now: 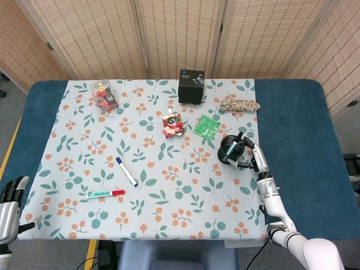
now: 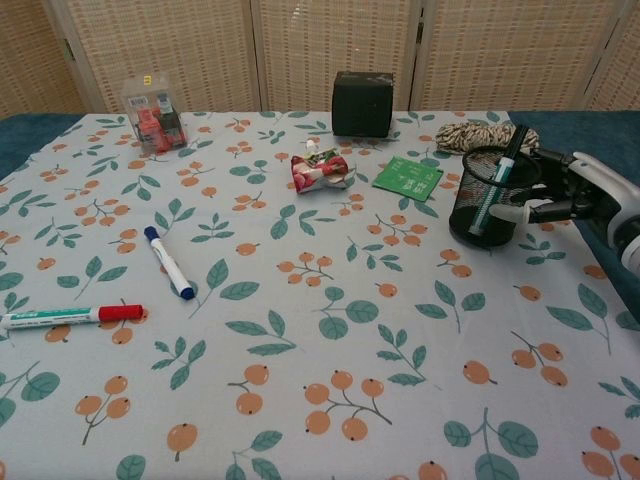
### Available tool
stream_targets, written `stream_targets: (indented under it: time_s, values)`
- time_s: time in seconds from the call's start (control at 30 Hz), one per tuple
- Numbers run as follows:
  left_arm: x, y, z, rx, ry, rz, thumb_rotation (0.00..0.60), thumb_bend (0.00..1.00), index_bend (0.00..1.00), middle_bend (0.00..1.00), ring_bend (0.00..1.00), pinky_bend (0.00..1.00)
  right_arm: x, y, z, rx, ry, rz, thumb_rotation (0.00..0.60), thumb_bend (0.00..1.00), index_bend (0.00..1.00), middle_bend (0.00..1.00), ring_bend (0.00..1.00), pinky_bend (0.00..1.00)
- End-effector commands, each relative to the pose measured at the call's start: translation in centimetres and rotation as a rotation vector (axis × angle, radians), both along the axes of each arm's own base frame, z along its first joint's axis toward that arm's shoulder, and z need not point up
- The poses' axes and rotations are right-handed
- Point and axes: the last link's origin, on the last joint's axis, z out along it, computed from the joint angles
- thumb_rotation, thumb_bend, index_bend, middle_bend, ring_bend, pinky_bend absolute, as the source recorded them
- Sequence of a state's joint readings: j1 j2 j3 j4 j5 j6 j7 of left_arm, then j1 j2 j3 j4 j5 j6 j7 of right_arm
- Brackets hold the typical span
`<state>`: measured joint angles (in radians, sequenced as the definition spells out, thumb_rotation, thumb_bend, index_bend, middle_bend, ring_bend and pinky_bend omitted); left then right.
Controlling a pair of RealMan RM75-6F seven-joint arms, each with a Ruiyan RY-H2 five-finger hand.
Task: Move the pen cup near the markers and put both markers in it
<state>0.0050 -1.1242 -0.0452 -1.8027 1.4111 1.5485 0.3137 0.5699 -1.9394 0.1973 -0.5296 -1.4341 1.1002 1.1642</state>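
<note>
1. The pen cup, a black mesh cylinder, stands upright on the right side of the floral cloth, near the cloth's right edge. A green-and-black pen leans inside it, its dark end sticking out over the rim.
2. The right hand is wrapped around the cup from its right side; the fingers curl against the mesh wall, so the hand grips the cup.
3. The blue-capped marker lies flat on the cloth, well to the left of the cup, angled with its blue cap towards the far left.
4. The red-capped marker lies just in front of and to the left of the blue one, almost parallel to the front edge of the counter, apart from it.
5. Behind the cup, close by, lies a coil of speckled rope; a green card lies just left of the cup.
6. Farther left sits a crumpled red snack packet, and behind it a black box at the back edge of the cloth.
7. A clear plastic case with red contents stands at the far left corner.
8. The left hand shows only in the head view, at the near left corner beside the counter, fingers apart and holding nothing.
</note>
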Motion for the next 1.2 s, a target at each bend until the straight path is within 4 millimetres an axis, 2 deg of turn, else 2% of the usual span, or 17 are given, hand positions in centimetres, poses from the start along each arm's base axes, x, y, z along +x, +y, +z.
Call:
stream_targets:
  time_s: [0.03, 0.2, 0.47, 0.9, 1.2]
  values:
    - [0.0, 0.1, -0.1, -0.004, 0.003, 0.003, 0.600, 0.13, 0.00, 0.11, 0.10, 0.44, 0.1, 0.4, 0.6, -0.020, -0.009, 0.022, 0.600, 0.25, 0.40, 0.33, 0.25, 0.26]
    - [0.0, 0.2, -0.3, -0.007, 0.009, 0.007, 0.600, 0.13, 0.00, 0.12, 0.10, 0.44, 1.3, 1.9, 0.9, -0.022, -0.049, 0.088, 0.600, 0.25, 0.41, 0.33, 0.26, 0.27]
    - [0.1, 0.2, -0.2, 0.002, -0.001, 0.000, 0.600, 0.13, 0.00, 0.12, 0.10, 0.44, 6.0, 3.6, -0.2, 0.059, -0.117, 0.180, 0.600, 0.25, 0.41, 0.33, 0.26, 0.27]
    - [-0.2, -0.6, 0.8, 0.041, -0.020, 0.018, 0.600, 0.13, 0.00, 0.12, 0.10, 0.44, 14.2, 1.7, -5.1, 0.170, -0.154, 0.216, 0.600, 0.25, 0.41, 0.33, 0.26, 0.27]
    - [-0.4, -1.0, 1.6, 0.059, -0.043, 0.026, 0.600, 0.13, 0.00, 0.12, 0.10, 0.44, 18.6, 1.3, -8.8, 0.205, -0.088, 0.274, 0.600, 0.25, 0.41, 0.33, 0.26, 0.27]
